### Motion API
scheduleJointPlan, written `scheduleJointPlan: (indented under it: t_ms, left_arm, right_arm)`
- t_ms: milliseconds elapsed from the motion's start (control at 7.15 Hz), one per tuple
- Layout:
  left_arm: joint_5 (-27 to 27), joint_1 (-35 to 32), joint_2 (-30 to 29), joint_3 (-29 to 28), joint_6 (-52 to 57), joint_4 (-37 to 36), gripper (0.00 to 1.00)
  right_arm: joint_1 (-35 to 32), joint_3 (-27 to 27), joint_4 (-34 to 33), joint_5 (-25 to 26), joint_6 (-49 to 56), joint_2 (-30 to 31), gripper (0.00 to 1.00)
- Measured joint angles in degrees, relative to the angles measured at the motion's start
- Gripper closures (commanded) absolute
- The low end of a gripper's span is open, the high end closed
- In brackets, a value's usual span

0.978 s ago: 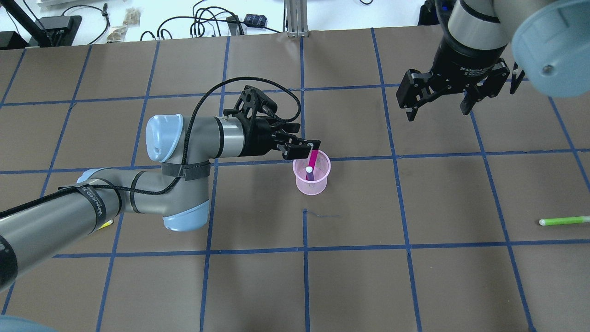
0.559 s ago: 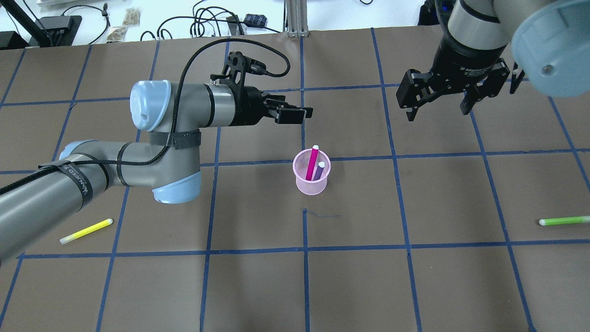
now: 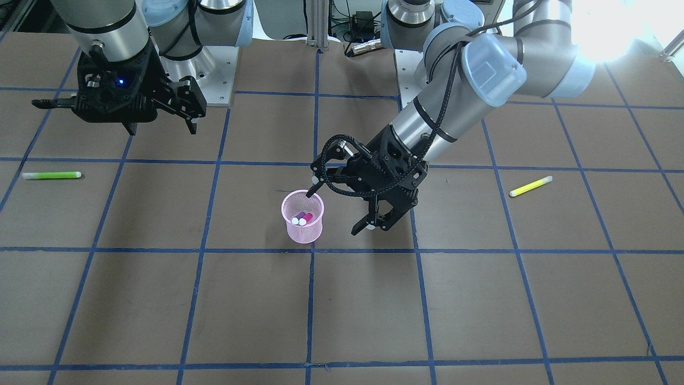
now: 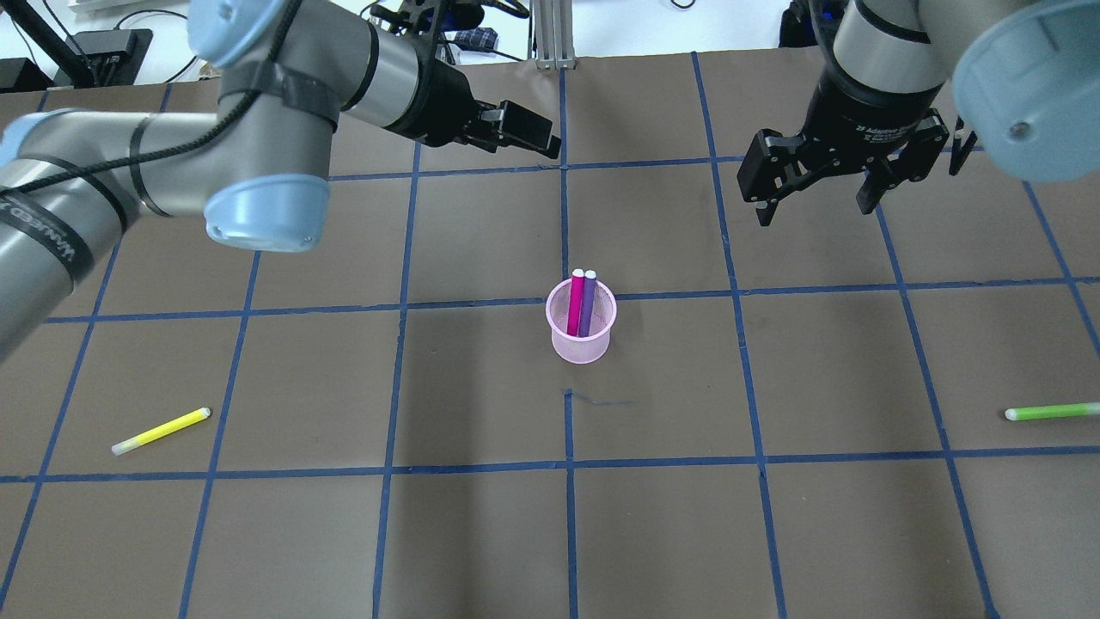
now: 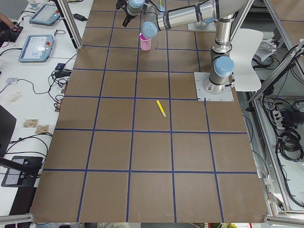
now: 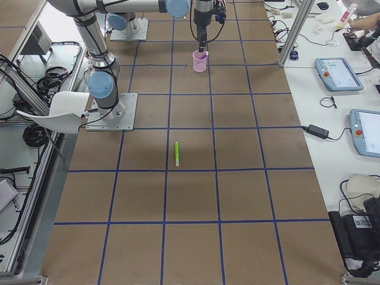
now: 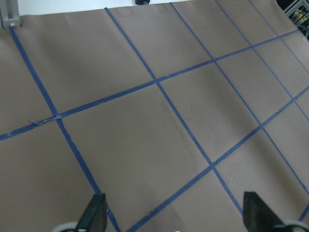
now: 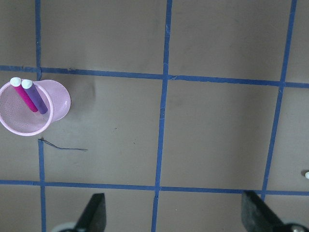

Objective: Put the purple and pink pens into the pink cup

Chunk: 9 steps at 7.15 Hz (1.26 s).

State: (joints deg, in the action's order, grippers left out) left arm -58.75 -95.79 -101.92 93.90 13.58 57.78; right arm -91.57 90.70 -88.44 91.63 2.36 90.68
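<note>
The pink mesh cup stands upright near the table's middle. The pink pen and the purple pen stand inside it, side by side, leaning on the rim. They also show in the front view, where the cup holds both. The right wrist view shows the cup at its left edge. My left gripper is open and empty, raised and well apart from the cup. My right gripper is open and empty, far right of the cup.
A yellow pen lies on the table at the near left. A green pen lies at the near right edge. Cables and boxes lie beyond the table's far edge.
My left gripper let go of the pink pen, which now stands in the cup beside the purple pen. The left arm rose and drew back a little. The right arm stayed still.
</note>
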Motion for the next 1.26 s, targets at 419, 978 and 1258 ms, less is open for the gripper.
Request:
scheduleJointPlan:
  t_ms: [419, 978, 1258]
  left_arm:
    - [-20.18, 0.23, 4.26, -5.17, 0.14, 21.69, 0.0]
    - [-30.71, 5.56, 9.05, -4.95, -3.72, 33.49, 0.0]
    - [-31.45, 7.04, 9.2, -4.39, -5.31, 30.4, 0.0]
  right_arm:
    - [0.01, 0.0, 0.04, 0.03, -0.02, 0.02, 0.0]
    - [0.16, -0.46, -0.1, -1.29, -0.72, 0.17, 0.0]
    - [0.85, -0.76, -0.4, -1.43, -0.89, 0.13, 0.0]
